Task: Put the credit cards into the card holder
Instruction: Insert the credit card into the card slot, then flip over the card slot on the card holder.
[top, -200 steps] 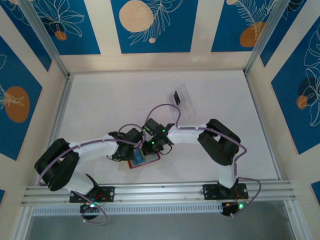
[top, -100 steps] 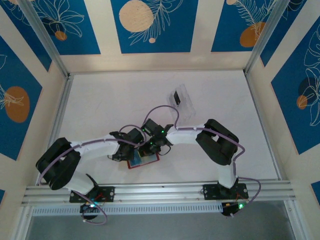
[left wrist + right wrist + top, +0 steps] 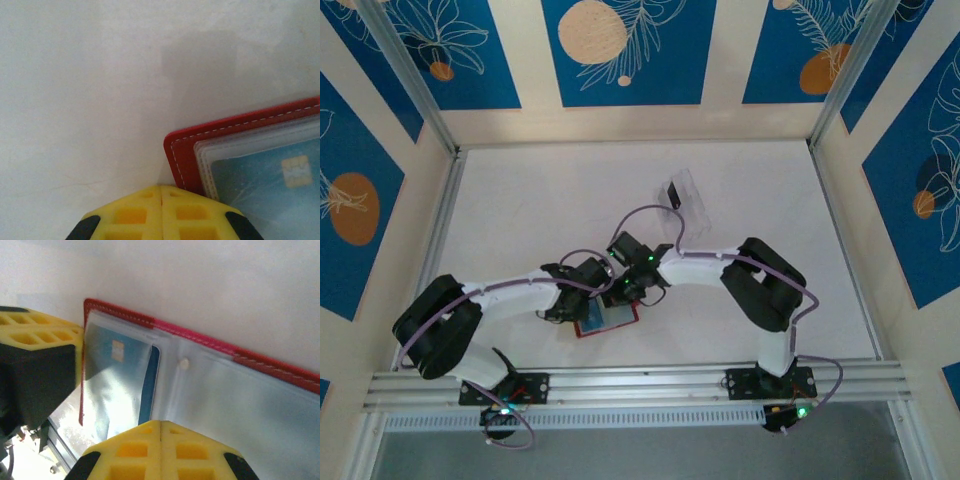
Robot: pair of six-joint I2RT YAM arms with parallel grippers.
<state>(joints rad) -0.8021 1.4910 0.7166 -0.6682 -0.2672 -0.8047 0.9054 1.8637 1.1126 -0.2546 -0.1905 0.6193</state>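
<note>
Red card holder (image 3: 607, 323), leather-like with pale stitching and rounded corners, lying open on the matte white desk (image 3: 540, 210) near its front edge. A blue credit card (image 3: 260, 182) with a gold chip (image 3: 296, 170) sits under a glossy clear pocket. My left gripper (image 3: 161, 192), yellow ribbed fingers pressed together on nothing, stands at the holder's corner. My right gripper (image 3: 161, 427), likewise pressed together and empty, hangs over the pale inner face near the snap stud (image 3: 184, 363). Well behind is a clear plastic tray (image 3: 692, 208) containing a black card (image 3: 672, 192).
</note>
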